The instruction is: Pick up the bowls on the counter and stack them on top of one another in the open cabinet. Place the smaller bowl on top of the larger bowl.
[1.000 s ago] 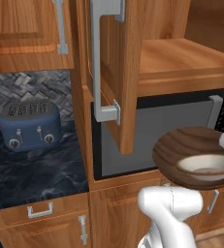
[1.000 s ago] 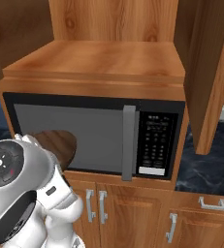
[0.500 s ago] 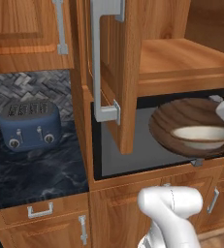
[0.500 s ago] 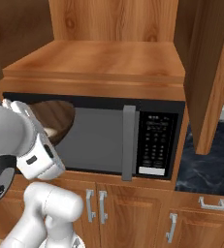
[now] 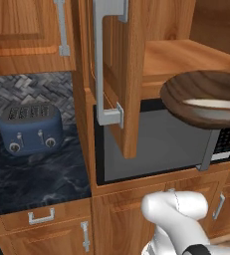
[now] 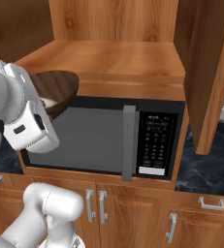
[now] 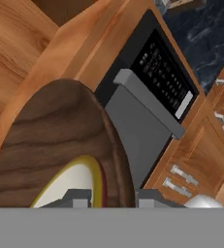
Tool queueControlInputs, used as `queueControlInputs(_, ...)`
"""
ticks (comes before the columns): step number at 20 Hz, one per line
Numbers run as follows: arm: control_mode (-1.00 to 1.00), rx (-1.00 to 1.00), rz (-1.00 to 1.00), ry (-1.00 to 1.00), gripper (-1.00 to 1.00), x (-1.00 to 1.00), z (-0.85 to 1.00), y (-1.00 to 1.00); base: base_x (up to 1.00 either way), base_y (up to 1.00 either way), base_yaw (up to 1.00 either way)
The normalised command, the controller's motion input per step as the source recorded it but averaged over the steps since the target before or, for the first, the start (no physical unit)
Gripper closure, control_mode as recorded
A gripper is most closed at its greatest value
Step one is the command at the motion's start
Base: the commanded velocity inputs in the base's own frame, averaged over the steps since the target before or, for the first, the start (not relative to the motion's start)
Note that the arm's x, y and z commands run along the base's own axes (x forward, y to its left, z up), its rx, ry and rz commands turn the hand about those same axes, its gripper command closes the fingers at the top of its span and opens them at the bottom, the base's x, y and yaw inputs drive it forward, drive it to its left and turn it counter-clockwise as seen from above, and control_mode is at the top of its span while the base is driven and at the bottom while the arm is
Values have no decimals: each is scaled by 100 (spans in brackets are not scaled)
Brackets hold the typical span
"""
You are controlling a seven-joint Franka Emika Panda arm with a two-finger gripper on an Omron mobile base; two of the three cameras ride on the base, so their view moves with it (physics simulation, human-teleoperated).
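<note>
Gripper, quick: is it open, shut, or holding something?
Gripper: shut on the rim of the larger bowl, carried beside the open cabinet's shelf with the smaller bowl inside it.

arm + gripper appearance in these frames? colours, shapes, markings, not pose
The arm is glossy white, built of rounded, bulbous links; a dark band shows at one joint. A small dark slot marks the white block-shaped link near the wrist. No cables or lettering visible. The gripper shows as grey squared finger tips at the bottom of the hand view, so little of the jaws can be made out.
</note>
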Motion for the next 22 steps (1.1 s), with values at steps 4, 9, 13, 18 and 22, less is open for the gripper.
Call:
queueControlInputs(4,-100,17,-2,-4,100,0,49,-18,0,0,0)
queueControlInputs(9,-100,11,0,-6,100,-2,21,-10,0,0,0)
queueControlInputs(13,-100,15,0,0,100,0,0,-3,0,0,0)
queueControlInputs(18,-100,6,-1,-1,100,10,0,1,0,0,0)
queueControlInputs(22,-100,0,-4,0,100,46,0,13,0,0,0)
